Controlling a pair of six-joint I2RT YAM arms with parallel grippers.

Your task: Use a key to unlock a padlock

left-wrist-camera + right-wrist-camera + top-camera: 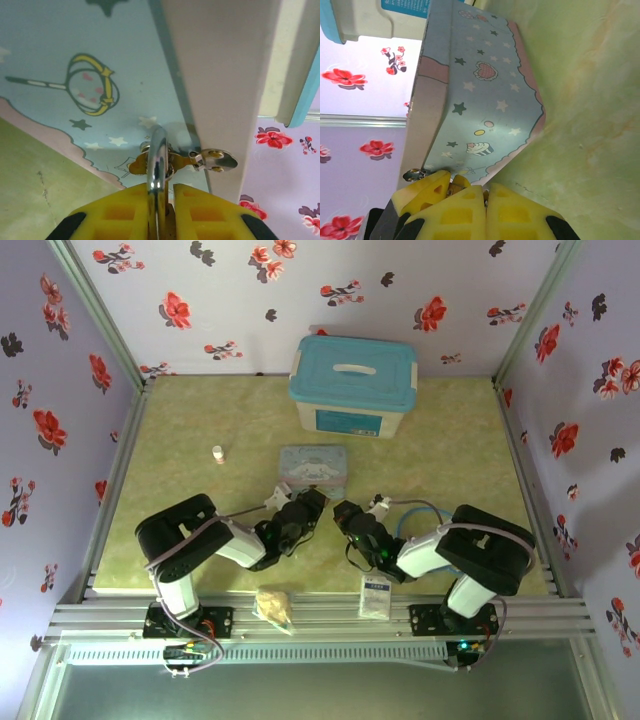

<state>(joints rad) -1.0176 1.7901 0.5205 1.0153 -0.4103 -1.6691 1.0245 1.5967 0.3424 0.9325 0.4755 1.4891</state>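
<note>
The padlock hangs at the front of the pastel tin [313, 468]. Its silver shackle [157, 165] passes through the tin's latch [216, 160]. My left gripper [161, 212] is shut on the padlock, whose brass body sits between the yellow fingers [120, 212]. In the right wrist view the padlock [451, 190] shows as a brass glint between the left arm's fingers. My right gripper [486, 197] is pressed shut right beside it, with a thin brownish sliver of the key [485, 196] at its tips. From above, the left gripper [308, 502] and right gripper [346, 512] meet just in front of the tin.
A white box with a blue lid [352, 385] stands behind the tin. A small white bottle [218, 454] is at the left. A white packet [376, 596] and a crumpled beige lump [274, 606] lie at the near edge. Floral walls enclose the green mat.
</note>
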